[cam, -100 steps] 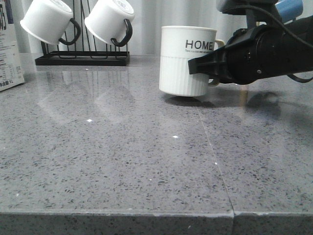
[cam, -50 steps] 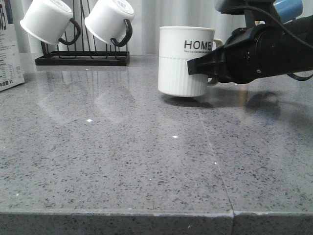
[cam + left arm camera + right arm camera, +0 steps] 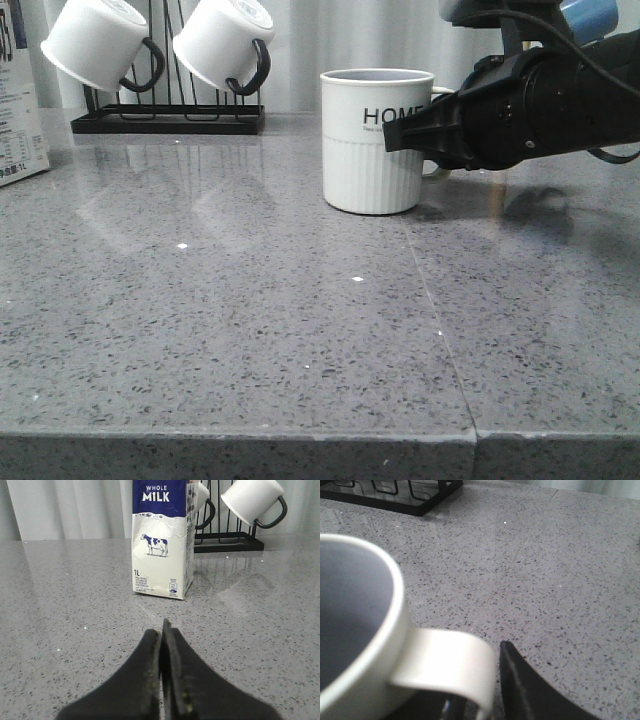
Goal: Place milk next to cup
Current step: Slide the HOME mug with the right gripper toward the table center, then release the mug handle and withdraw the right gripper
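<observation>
The cup (image 3: 375, 140), a white ribbed mug lettered "HOME", stands on the grey counter right of centre. My right gripper (image 3: 430, 135) reaches in from the right and is opening at its cream handle. In the right wrist view the handle (image 3: 445, 665) sits between the dark fingers (image 3: 530, 690), next to the cup's rim (image 3: 395, 610). The milk (image 3: 162, 540), a white carton with a blue top and a cow picture, stands upright ahead of my left gripper (image 3: 162, 630), which is shut and empty, well short of it. In the front view only the carton's edge (image 3: 20, 100) shows at far left.
A black rack (image 3: 165, 120) at the back left holds two white mugs with black handles (image 3: 100, 40); it also shows behind the milk in the left wrist view (image 3: 250, 500). A blue mug (image 3: 590, 15) is at the top right. The counter's front edge (image 3: 300, 435) is near.
The cup, held slightly above the counter before, has come down onto it and shifted a little left. My right gripper stayed in place and began to open.
</observation>
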